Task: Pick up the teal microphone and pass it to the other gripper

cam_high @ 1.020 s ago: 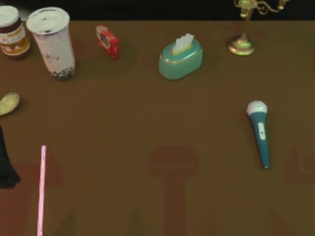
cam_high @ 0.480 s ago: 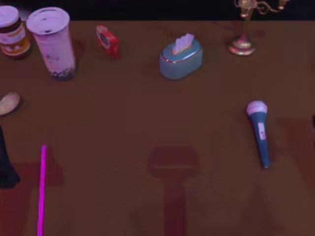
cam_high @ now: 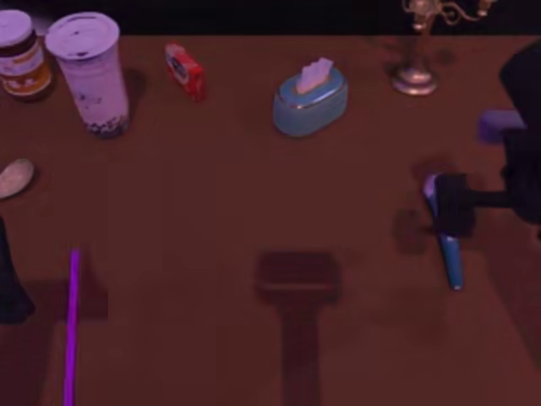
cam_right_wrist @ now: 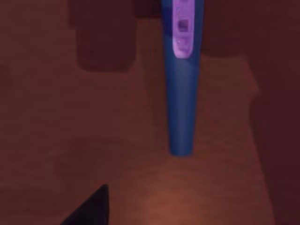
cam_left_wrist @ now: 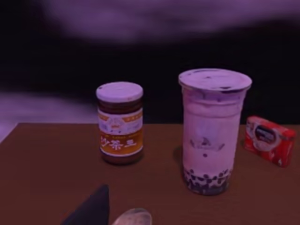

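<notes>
1. At the table's far left the left gripper [cam_high: 12, 288] shows only as a dark shape cut off by the picture's edge, parked well away from the work; whether its fingers are open or shut cannot be told.
2. Near it lie a small bread-like lump and a long pink straw [cam_high: 71, 326].
3. Along the back edge on the left stand a brown jar with a white lid [cam_left_wrist: 120, 123], a bubble tea cup [cam_left_wrist: 213, 131] with dark pearls at its bottom, and a small red box [cam_left_wrist: 269, 140] beside the cup.
4. Towards the middle of the back sits the teal oval tissue box [cam_high: 310, 99] with a tissue sticking up, well apart from everything on the right.
5. At the back right a brass candlestick [cam_high: 416, 72] stands upright; its top is cut off by the frame.
6. The teal microphone [cam_high: 450, 249] lies flat on the table [cam_high: 254, 194] at the right, head towards the back, tail towards the front.
7. The right gripper [cam_high: 454, 205] hangs over the microphone's upper handle and hides the switch and most of the head from above. How far apart its fingers stand cannot be made out, nor whether they touch the microphone.
8. In the right wrist view the handle [cam_right_wrist: 181, 108] with its white switch lies clear on the table, and just one dark fingertip [cam_right_wrist: 91, 208] shows at the frame's edge.
</notes>
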Robot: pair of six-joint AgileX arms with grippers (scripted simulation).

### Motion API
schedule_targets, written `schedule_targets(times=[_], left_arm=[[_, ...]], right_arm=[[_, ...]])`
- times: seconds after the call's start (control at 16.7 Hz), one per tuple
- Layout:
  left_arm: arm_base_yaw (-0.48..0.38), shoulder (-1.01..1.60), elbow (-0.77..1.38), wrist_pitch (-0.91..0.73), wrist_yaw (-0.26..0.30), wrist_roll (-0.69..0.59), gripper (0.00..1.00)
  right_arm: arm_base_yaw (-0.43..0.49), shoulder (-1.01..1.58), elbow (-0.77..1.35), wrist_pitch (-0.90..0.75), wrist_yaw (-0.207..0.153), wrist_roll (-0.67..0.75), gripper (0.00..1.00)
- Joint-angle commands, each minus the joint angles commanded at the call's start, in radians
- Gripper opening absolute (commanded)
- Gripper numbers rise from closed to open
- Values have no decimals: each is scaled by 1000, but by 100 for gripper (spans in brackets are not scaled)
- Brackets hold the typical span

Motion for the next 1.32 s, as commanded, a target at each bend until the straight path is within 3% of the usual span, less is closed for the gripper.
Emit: schedule_targets(times=[0.3,0.72,1.32], left_arm=[[0,0,0,0,0,0,100],[0,0,0,0,0,0,100],[0,0,0,0,0,0,100]], right_arm=[[46,201,161,-99,2,50,100],[45,218,170,-101,2,52,100],[40,424,29,247,3,47,100]])
